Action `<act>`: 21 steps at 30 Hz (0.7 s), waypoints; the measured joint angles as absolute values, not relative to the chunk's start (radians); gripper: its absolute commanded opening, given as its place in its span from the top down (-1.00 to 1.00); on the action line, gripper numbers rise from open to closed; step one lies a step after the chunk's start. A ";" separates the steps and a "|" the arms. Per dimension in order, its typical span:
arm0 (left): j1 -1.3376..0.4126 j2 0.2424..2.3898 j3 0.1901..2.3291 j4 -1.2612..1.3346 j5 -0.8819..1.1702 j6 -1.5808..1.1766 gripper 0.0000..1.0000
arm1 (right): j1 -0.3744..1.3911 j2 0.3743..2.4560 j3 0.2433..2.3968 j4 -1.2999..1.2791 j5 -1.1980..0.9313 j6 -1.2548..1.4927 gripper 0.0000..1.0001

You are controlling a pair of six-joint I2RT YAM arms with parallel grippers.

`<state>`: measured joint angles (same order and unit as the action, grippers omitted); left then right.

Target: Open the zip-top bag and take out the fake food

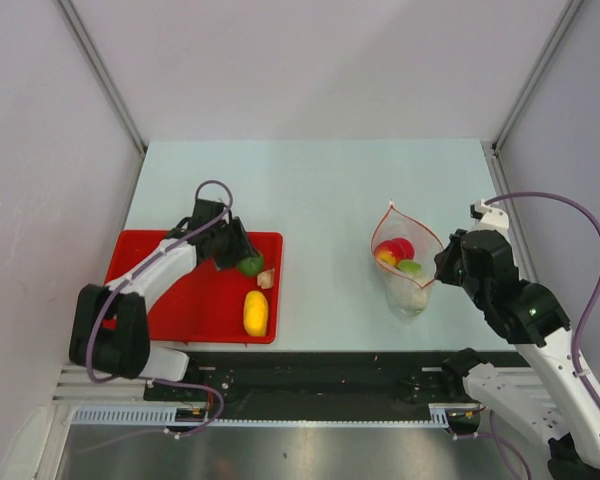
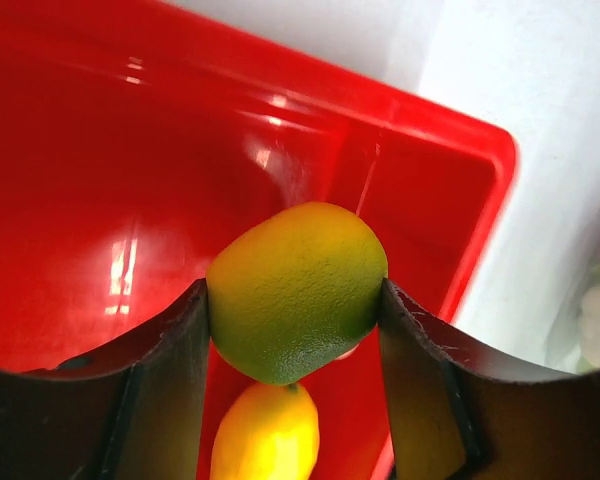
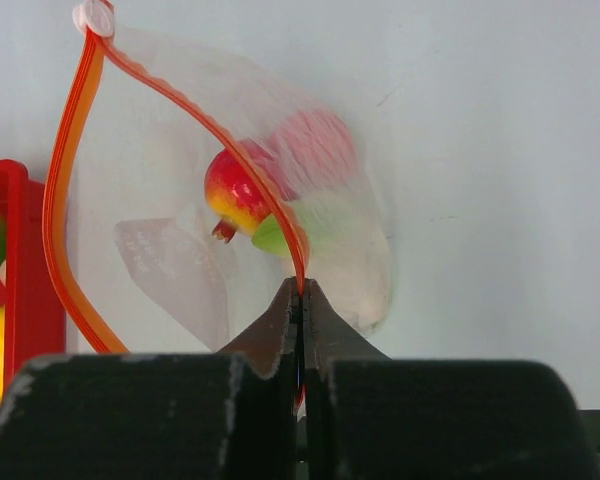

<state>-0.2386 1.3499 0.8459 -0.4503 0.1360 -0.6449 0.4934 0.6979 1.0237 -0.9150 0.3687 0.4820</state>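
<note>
Over red tray (image 1: 195,310): left gripper (image 2: 293,325) clamps green fruit (image 2: 295,270) | right gripper (image 3: 301,300) pinches zip-top bag (image 3: 170,255)

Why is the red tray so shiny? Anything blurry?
Left wrist view: glare makes white streaks on the red tray; the green fruit looks sharp. Right wrist view: the zip-top bag is crisp, the close black fingers soft. Top view: even light.

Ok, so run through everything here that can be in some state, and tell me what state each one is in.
Small clear plastic zip-top bag: mouth open, red-and-yellow toy fruit and green piece inside.
Left gripper: closed on a green-yellow plastic fruit, over the tray.
Right gripper: shut on the bag's red zip strip.
Red flat plastic tray: holding a yellow oval fruit and a beige piece.
</note>
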 measured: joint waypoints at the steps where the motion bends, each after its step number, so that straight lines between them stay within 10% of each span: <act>1: -0.239 1.378 0.849 -0.437 0.141 -0.643 -0.03 | 0.493 0.700 1.024 -0.915 0.367 0.483 1.00; 13: -0.248 1.323 0.936 -0.506 0.005 -0.584 -0.98 | 0.493 0.735 1.028 -0.896 0.327 0.469 1.00; 21: -0.326 1.177 0.981 -0.570 -0.035 -0.600 -0.54 | 0.493 0.742 1.029 -0.888 0.280 0.453 1.00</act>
